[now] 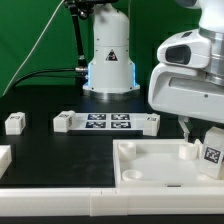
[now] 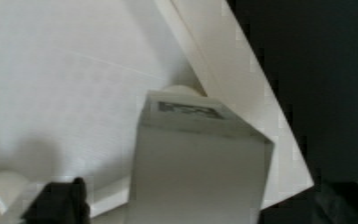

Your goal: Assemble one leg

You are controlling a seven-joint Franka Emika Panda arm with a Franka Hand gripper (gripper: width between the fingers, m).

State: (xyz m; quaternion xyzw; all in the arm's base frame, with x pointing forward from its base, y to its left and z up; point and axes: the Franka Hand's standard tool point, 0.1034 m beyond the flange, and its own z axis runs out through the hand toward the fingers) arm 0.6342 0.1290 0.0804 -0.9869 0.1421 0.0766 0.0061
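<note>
A leg (image 1: 211,155), a small white block with a black-and-white tag, stands at the corner of the white tray (image 1: 150,168) on the exterior view's right. My gripper (image 1: 200,135) is down over it. In the wrist view the leg (image 2: 202,150) lies between my two dark fingertips (image 2: 60,200), with a strip of tray (image 2: 69,80) showing on each side of it. The gripper (image 2: 194,208) looks open around the leg. A second leg (image 1: 14,123) lies on the black table at the exterior view's far left.
The marker board (image 1: 105,122) lies behind the tray in mid-table. Another white part (image 1: 4,157) pokes in at the exterior view's left edge. The arm's base (image 1: 110,60) stands at the back, with a black cable to its left.
</note>
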